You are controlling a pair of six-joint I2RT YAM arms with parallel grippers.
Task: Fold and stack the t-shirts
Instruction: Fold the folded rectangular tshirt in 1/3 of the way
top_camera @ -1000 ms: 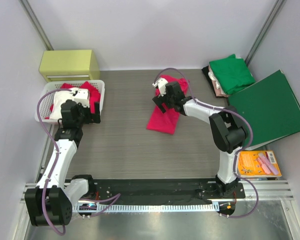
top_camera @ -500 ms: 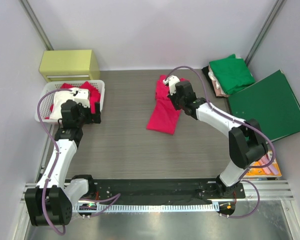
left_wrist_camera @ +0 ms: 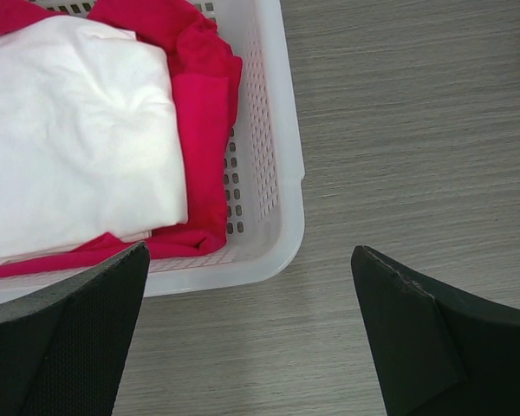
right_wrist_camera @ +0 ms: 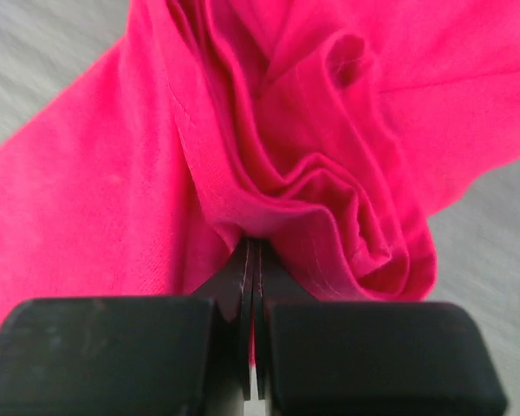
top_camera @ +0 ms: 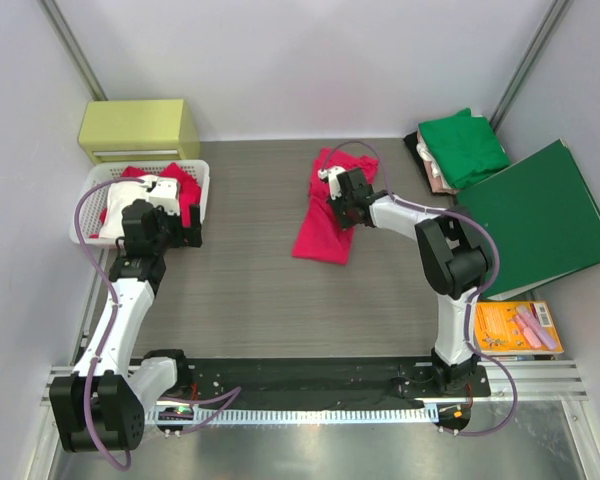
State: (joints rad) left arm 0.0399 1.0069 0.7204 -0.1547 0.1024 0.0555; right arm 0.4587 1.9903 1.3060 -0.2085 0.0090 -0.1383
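Note:
A bright pinkish-red t-shirt (top_camera: 325, 225) lies crumpled in a long strip on the middle of the table. My right gripper (top_camera: 339, 198) is low over its upper half. In the right wrist view, this gripper (right_wrist_camera: 254, 253) is shut on a bunched fold of the red shirt (right_wrist_camera: 312, 130), with a thin edge of cloth between the fingers. A green t-shirt (top_camera: 465, 145) sits folded at the back right on top of a pale beige-pink one (top_camera: 436, 178). My left gripper (top_camera: 188, 222) hangs open by the basket's near right corner, its fingers (left_wrist_camera: 433, 338) wide apart and empty.
A white basket (top_camera: 198, 172) at the left holds red cloth (left_wrist_camera: 199, 113) and white cloth (left_wrist_camera: 78, 139). A yellow box (top_camera: 140, 128) stands behind it. A dark-green folder (top_camera: 535, 215) lies at the right, an orange packet (top_camera: 515, 325) near it.
My right gripper has gone from open to shut, taking a fold of the red shirt, and its wrist has shifted over the shirt's upper part. The left arm has not moved.

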